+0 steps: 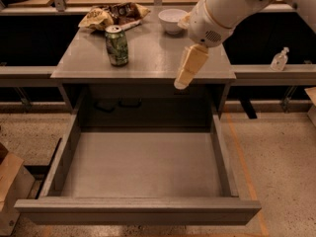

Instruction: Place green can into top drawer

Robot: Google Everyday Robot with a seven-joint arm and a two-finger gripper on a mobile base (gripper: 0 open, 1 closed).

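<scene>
The green can (117, 45) stands upright on the grey tabletop (148, 58), left of the middle, with its silver top showing. The top drawer (140, 164) is pulled fully out below the tabletop and nothing lies in it. My gripper (181, 82) hangs from the white arm (222, 9) over the tabletop's front right part, pointing down and to the left. It is to the right of the can, apart from it, and holds nothing.
A white bowl (173, 19) and crumpled snack bags (111, 16) sit at the back of the tabletop. A small clear bottle (279, 59) stands on a ledge at right. A cardboard box (10, 191) is on the floor at left.
</scene>
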